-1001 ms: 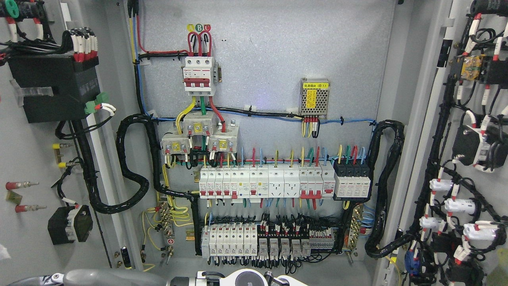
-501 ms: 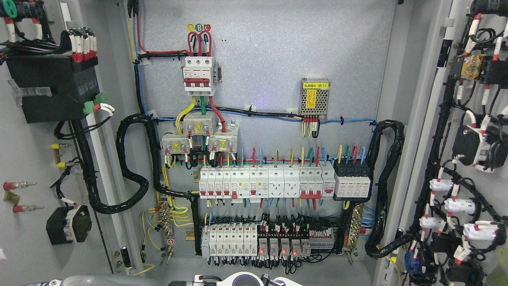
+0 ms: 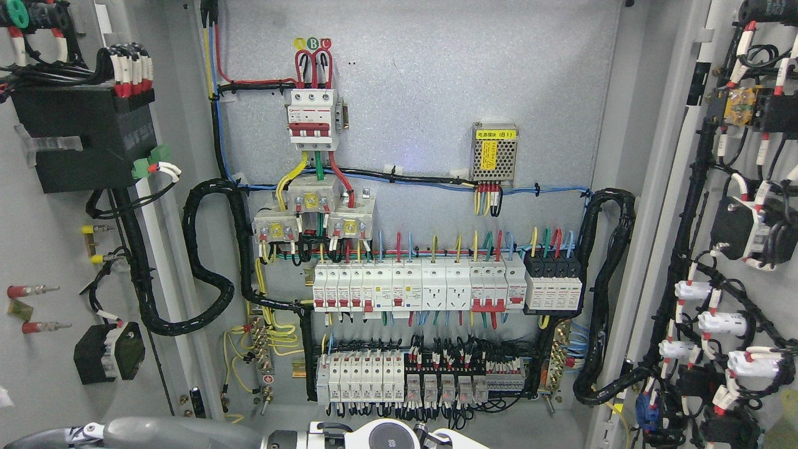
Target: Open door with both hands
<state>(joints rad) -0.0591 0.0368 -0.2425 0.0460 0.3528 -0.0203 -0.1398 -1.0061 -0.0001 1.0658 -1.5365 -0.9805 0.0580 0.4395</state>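
Grey robot arm (image 3: 162, 433) lies low at the bottom edge; no hand shows, so its grip cannot be told.
Beyond, both cabinet doors, left door (image 3: 43, 249) and right door (image 3: 735, 187), stand swung wide, hardly moved since a second ago; relay lights (image 3: 436, 393) are dark again. Opening looks done.

bare backplate (image 3: 424, 93) above, breaker rows (image 3: 418, 287) below

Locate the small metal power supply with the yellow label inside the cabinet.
In the head view, the power supply is mounted on the back panel, upper right of centre, right of the red-handled main breaker and above the black breaker block.
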